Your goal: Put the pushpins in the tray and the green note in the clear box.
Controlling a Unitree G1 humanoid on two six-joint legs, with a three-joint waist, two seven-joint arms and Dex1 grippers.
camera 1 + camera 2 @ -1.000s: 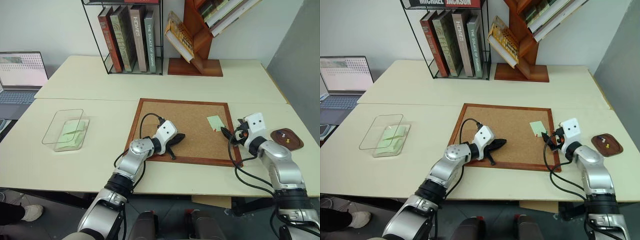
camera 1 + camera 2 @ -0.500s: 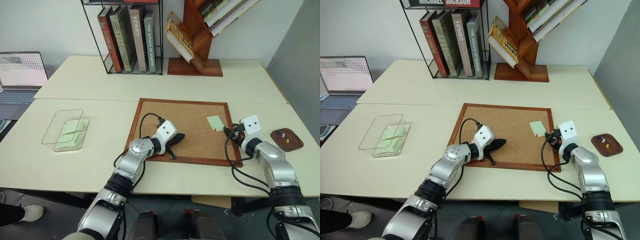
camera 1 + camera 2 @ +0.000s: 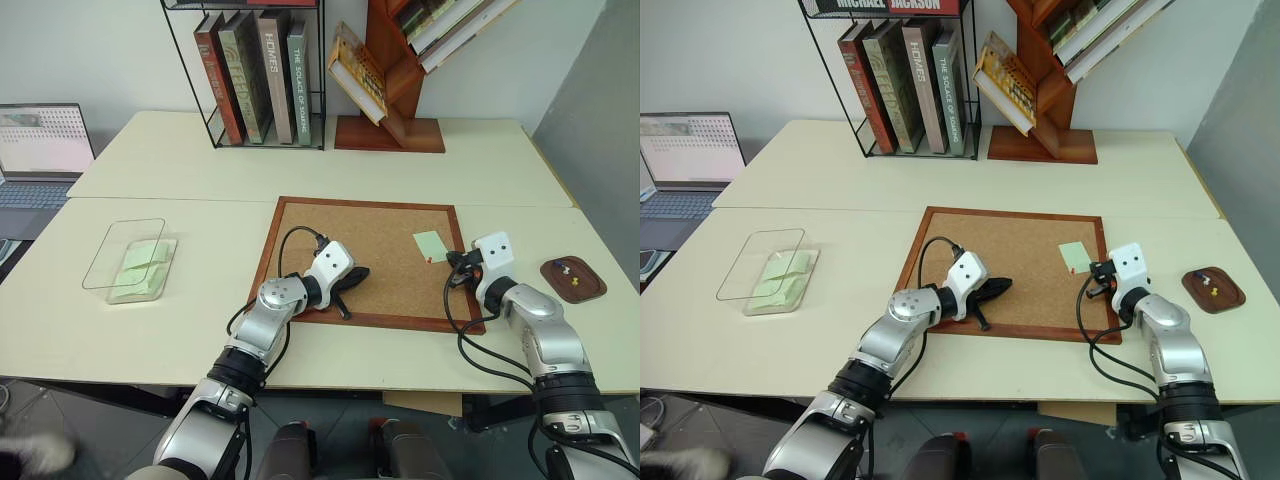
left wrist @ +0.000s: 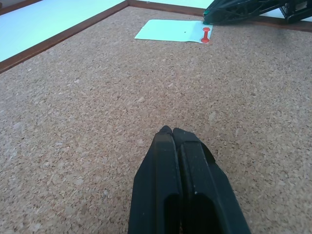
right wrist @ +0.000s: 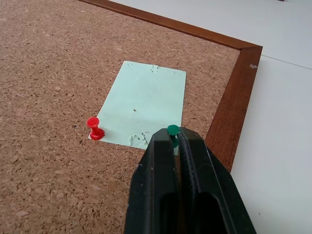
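Pushpin, green plastic head [image 5: 172, 130]: tiny, light, slippery; your right gripper [image 5: 176, 139] is pinched on it at the pale mint-green paper note [image 5: 146, 102], on the corkboard [image 3: 380, 280]. Left gripper [image 4: 171, 134] closed, empty.

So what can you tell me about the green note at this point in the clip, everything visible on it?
The green note is a small, pale mint-green rectangle of thin paper, plain apart from tiny pinholes. It lies flat on the corkboard near the wooden frame's right corner. A red pushpin stands in one near corner. At the other near corner the right gripper is shut on a green pushpin at the paper's edge. It is not yet in the clear box.
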